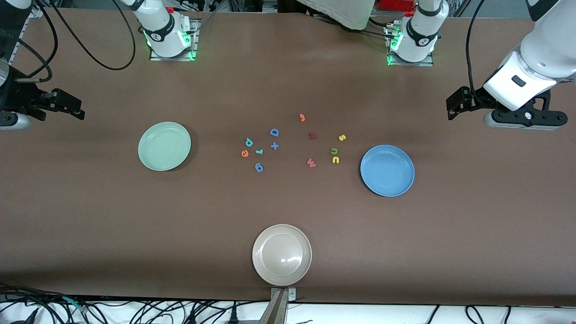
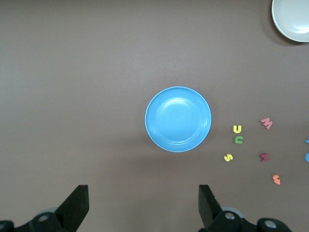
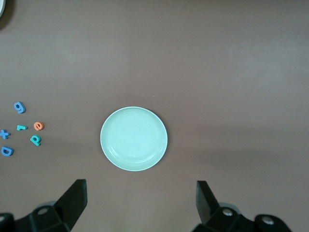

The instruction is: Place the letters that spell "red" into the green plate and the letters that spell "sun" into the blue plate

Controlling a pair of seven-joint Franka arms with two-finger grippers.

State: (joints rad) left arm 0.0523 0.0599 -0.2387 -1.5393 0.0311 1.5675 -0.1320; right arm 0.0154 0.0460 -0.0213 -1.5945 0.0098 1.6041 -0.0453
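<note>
A: Report gripper states.
B: Left gripper (image 2: 140, 205) and right gripper (image 3: 137, 203) are both fully open, holding nothing, each raised above its end of the table.
A: Targets?
B: Blue plate (image 2: 178, 119) lies ahead of the left gripper, with s (image 2: 228, 157), u (image 2: 237, 129), n (image 2: 239, 139) beside it. Green plate (image 3: 133, 138) lies ahead of the right, near r (image 3: 21, 127), e (image 3: 38, 126), d (image 3: 35, 140). Probably staged for short carries.

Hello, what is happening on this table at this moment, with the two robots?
Nothing is handled yet. The left pincer and the right pincer both wait open in the air at their own ends of the table. The green plate and the blue plate hold nothing. The foam letters lie between them: the teal r, orange e and teal d toward the green plate, the yellow s, green n and yellow u beside the blue one.
</note>
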